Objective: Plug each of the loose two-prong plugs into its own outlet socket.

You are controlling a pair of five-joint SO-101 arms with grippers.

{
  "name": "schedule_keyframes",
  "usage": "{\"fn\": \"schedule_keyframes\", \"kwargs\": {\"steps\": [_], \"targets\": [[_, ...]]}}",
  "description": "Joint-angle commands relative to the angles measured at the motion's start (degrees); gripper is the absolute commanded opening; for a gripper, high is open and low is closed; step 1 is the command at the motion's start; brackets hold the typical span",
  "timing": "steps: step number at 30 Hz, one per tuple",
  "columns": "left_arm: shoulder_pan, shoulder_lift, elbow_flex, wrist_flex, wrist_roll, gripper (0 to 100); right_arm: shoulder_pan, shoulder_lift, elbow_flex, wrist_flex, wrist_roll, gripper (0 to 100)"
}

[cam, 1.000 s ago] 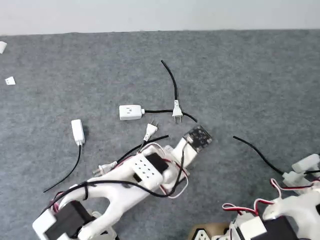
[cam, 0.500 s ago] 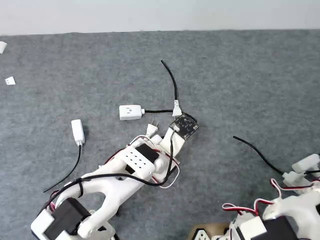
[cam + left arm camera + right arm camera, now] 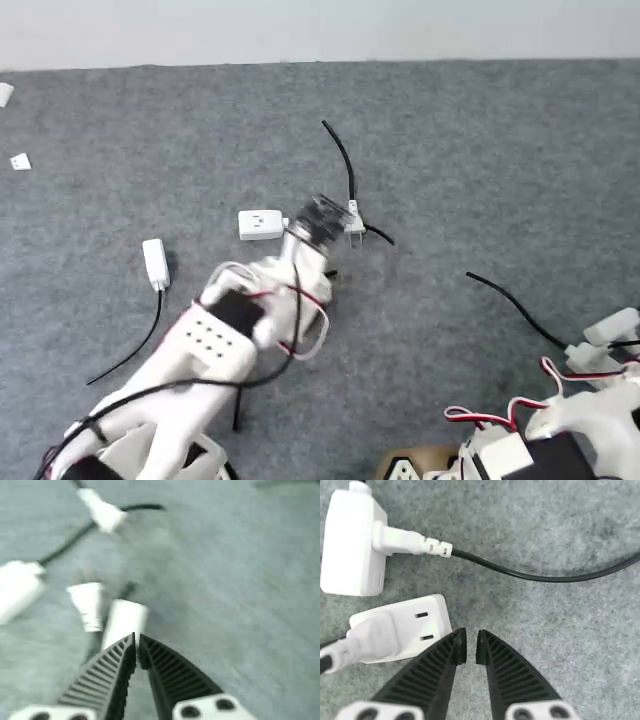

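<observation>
My left arm's wrist [image 3: 318,218] hangs over the grey carpet between a white outlet socket [image 3: 262,224] and a white two-prong plug [image 3: 353,222] on a black cord. My left gripper [image 3: 136,641] is shut and holds nothing. Just past its tips lie a white plug [image 3: 87,605] and a second white piece [image 3: 125,621]. Farther off are the socket [image 3: 17,590] and the other plug [image 3: 102,512]. My right gripper [image 3: 468,641] is slightly open and holds nothing, at the edge of a white socket [image 3: 400,627] with two slots. Beyond it a white block [image 3: 352,545] has a plug [image 3: 405,540] seated in it.
Another white socket [image 3: 155,262] with a black cord lies at the left. A loose black cord [image 3: 510,300] runs toward the right arm [image 3: 590,400] at the lower right. Two small white bits [image 3: 20,161] sit at the far left. The carpet at the back is bare.
My left arm has swung left and away from the front edge, from beside the lower plug to between the socket and the upper plug, now covering the lower plug. The right arm has not moved.
</observation>
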Motion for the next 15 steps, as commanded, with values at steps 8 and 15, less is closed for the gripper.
{"fn": "schedule_keyframes", "kwargs": {"steps": [8,15], "targets": [[-5.10,24.09,-14.64,-3.96,-0.18,2,-2.86,-0.84,2.02,2.95,0.79,4.5],[-4.92,28.22,-16.31,-3.78,-0.18,2,-7.16,-0.40,5.27,1.36,0.79,4.5]]}}
